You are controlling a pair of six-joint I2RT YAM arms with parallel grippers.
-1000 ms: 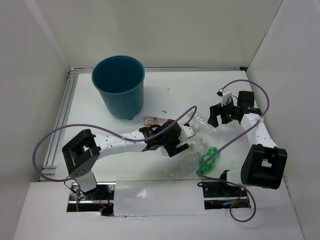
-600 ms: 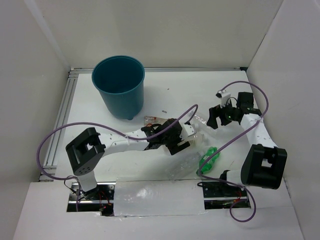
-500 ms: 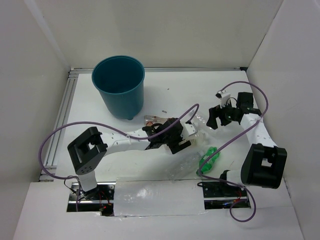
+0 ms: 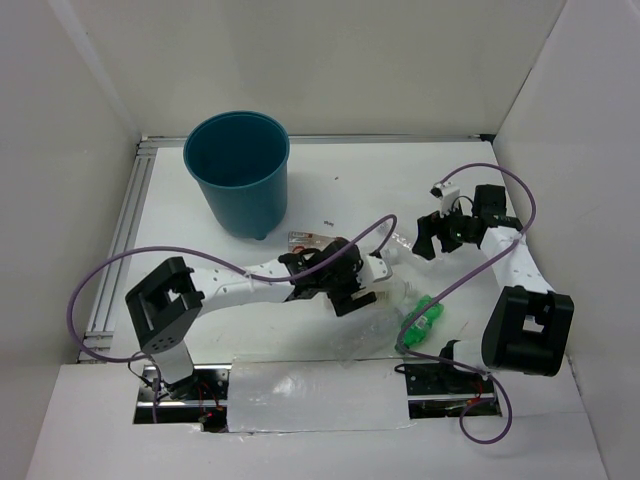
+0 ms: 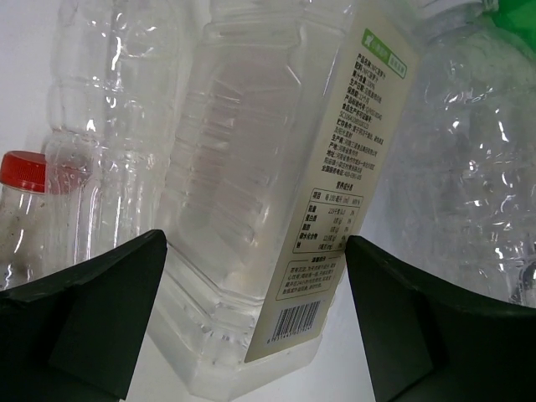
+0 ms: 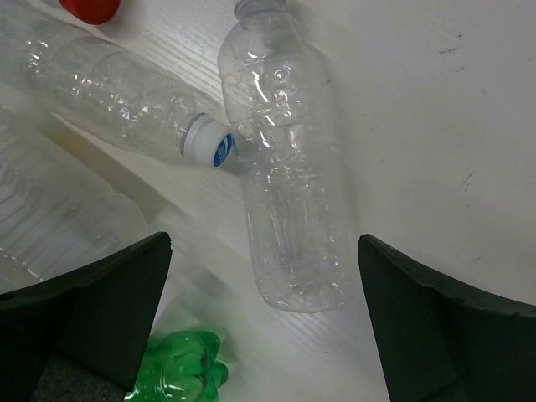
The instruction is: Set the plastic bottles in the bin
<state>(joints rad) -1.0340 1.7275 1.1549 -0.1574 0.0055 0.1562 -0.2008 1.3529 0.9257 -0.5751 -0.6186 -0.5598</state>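
Note:
The teal bin [image 4: 238,170] stands at the back left. My left gripper [image 4: 347,283] is open and straddles a wide squarish clear bottle [image 5: 268,167] with a printed label, its pads close to the bottle's sides. A red-capped bottle [image 5: 21,218] lies to its left, with more clear bottles [image 5: 469,167] on both sides. My right gripper [image 4: 438,236] is open above a capless clear bottle [image 6: 289,193]. A white-capped clear bottle [image 6: 126,92] lies beside that one. The green bottle [image 4: 422,320] lies near the right arm's base.
A crumpled clear bottle [image 4: 365,335] lies near the table's front edge. Purple cables loop over both arms. White walls close in the left, back and right sides. A metal rail [image 4: 125,230] runs along the left edge.
My left gripper pushed a little forward into the bottles, then drew back. The green bottle slid slightly toward the front. My right gripper drifted a little toward the front.

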